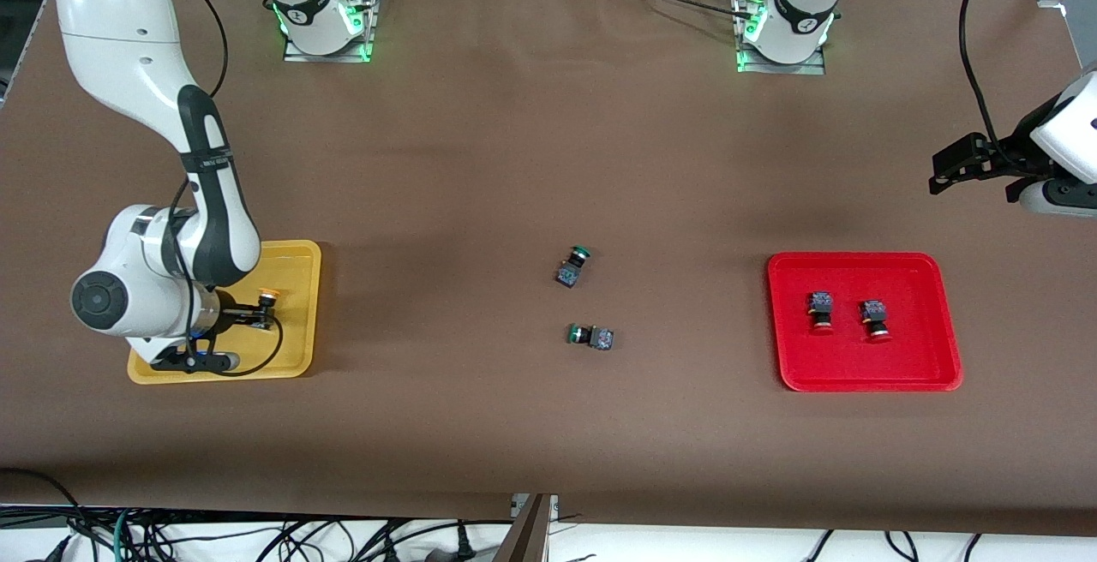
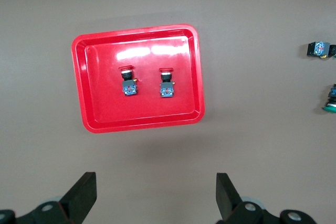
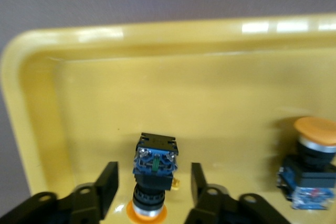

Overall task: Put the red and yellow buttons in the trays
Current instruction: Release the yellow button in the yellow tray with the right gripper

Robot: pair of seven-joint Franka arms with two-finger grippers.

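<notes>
My right gripper point(image 3: 152, 184) is low inside the yellow tray point(image 3: 157, 77), open. A yellow button point(image 3: 155, 163) lies on its side on the tray floor between its fingers, with a gap on each side. A second yellow button point(image 3: 310, 166) rests in the same tray beside it, also on its side. In the front view the yellow tray point(image 1: 296, 258) is at the right arm's end, partly hidden by that arm. Two red buttons point(image 1: 820, 311) point(image 1: 875, 320) lie in the red tray point(image 1: 857, 264). My left gripper point(image 2: 156, 198) hangs open and empty, high over the bare table beside the red tray point(image 2: 137, 124).
Two green-capped switches point(image 1: 572, 267) point(image 1: 591, 337) lie on the brown table mid-way between the trays, the second nearer the front camera. The right arm's elbow and wrist point(image 1: 163, 271) lean over the yellow tray. Cables hang along the table's front edge.
</notes>
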